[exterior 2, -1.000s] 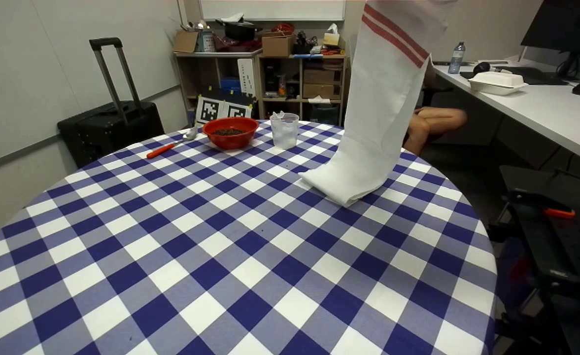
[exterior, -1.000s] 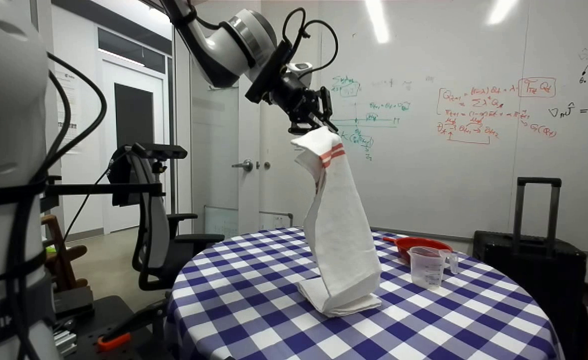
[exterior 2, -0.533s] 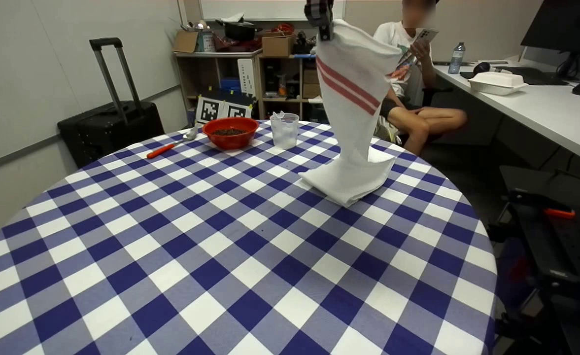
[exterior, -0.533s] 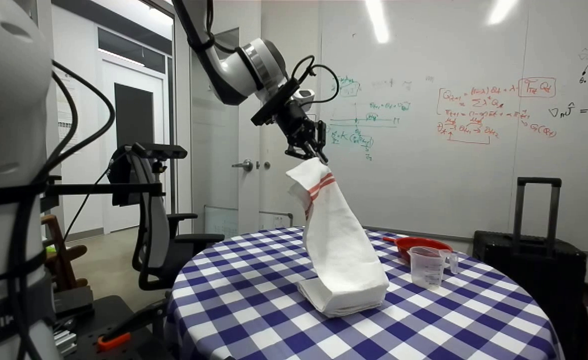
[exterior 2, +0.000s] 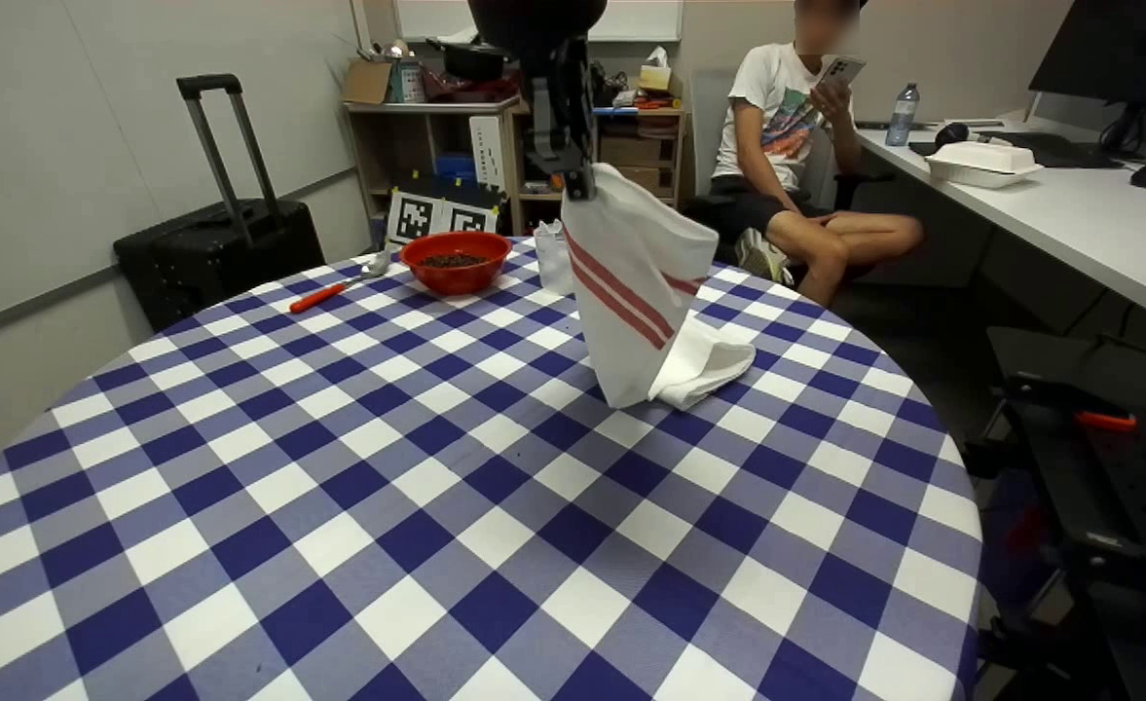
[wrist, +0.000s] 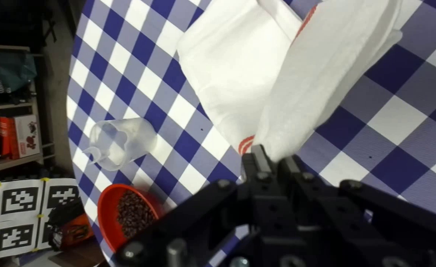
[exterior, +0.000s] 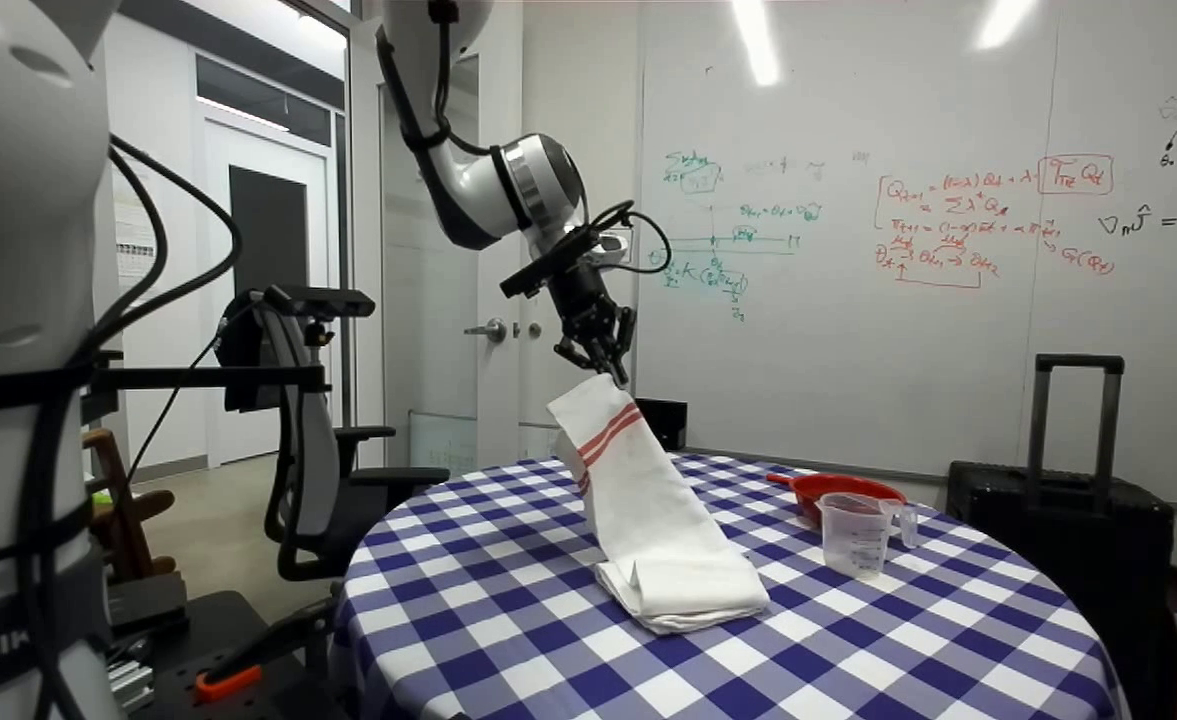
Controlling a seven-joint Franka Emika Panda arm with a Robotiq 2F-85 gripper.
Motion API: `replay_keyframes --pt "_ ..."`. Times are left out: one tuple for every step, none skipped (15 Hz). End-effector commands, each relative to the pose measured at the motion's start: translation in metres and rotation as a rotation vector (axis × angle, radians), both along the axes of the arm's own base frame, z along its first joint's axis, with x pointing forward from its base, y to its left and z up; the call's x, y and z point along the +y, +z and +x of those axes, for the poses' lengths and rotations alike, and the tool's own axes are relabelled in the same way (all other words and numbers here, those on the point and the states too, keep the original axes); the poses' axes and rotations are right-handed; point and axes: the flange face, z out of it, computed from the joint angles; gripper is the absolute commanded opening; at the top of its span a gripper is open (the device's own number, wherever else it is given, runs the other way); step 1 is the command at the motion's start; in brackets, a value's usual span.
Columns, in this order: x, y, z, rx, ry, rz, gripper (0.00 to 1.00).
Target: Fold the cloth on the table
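The white cloth (exterior: 653,500) with red stripes has its upper end held up by my gripper (exterior: 613,378). Its lower part lies in folded layers on the round table (exterior: 468,610) with the blue-and-white checked cover. In an exterior view the raised end (exterior 2: 626,282) hangs down in front of the folded part (exterior 2: 704,360). My gripper (exterior 2: 580,183) is above the table there. In the wrist view my gripper (wrist: 275,158) is shut on the end of the cloth (wrist: 314,74), with the layers below and left of it. The pinched edge is hidden between the fingertips.
A red bowl (exterior 2: 456,263) with dark beans and a clear measuring cup (exterior: 853,535) stand on the table beyond the cloth. A spoon with a red handle (exterior 2: 324,295) lies beside the bowl. A seated person (exterior 2: 787,146) is behind the table. A black suitcase (exterior: 1058,560) stands beside it.
My gripper has come down with the cloth's end, moving left in both exterior views. The hanging part is shorter and leans over, and more cloth rests on the table.
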Motion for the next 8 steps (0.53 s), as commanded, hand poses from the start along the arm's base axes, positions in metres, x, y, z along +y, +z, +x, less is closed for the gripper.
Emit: replay_keyframes --pt "-0.002 -0.015 0.009 0.038 0.012 0.097 0.02" --pt "-0.007 -0.018 0.008 0.044 0.003 0.136 0.02" --pt "-0.013 -0.019 0.007 0.046 -0.013 0.163 0.02" --pt "-0.023 -0.021 0.004 0.047 -0.036 0.179 0.02" --pt "-0.034 -0.022 -0.001 0.048 -0.055 0.181 0.02" --pt "-0.046 -0.023 -0.008 0.054 -0.070 0.170 0.02" --pt "-0.057 -0.024 -0.014 0.060 -0.079 0.149 0.02" --pt "-0.071 -0.025 -0.024 0.072 -0.086 0.118 0.02"
